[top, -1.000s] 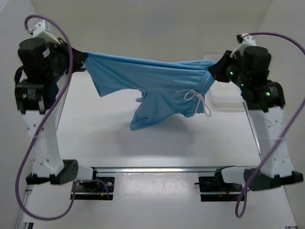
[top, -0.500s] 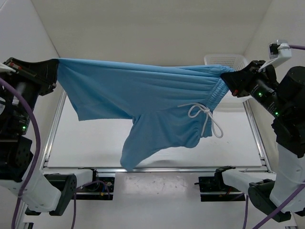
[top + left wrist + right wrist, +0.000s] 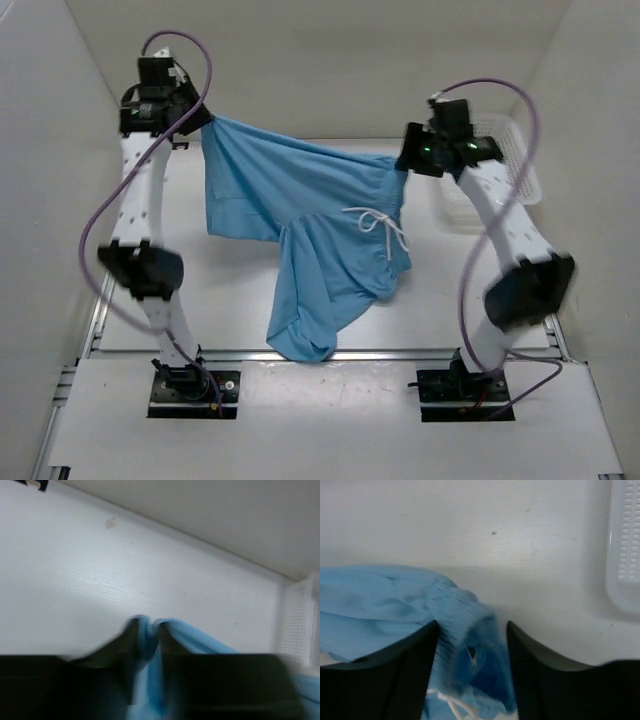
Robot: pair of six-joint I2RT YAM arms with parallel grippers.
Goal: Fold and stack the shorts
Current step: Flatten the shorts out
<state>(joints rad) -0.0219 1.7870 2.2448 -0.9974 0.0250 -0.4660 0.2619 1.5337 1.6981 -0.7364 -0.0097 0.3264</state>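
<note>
We log the light blue thin-fabric shorts hanging over the white table. Left gripper at 10 o'clock and right gripper at 2 are both letting go of fabric. White plastic mesh basket at 3.

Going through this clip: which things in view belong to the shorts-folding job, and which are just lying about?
Part of the job:
- shorts, stretched between the two claws
- drawstring on the shorts
- left claw and right claw, each letting go of the fabric

Just lying about:
- basket, at the far right of the table
</note>
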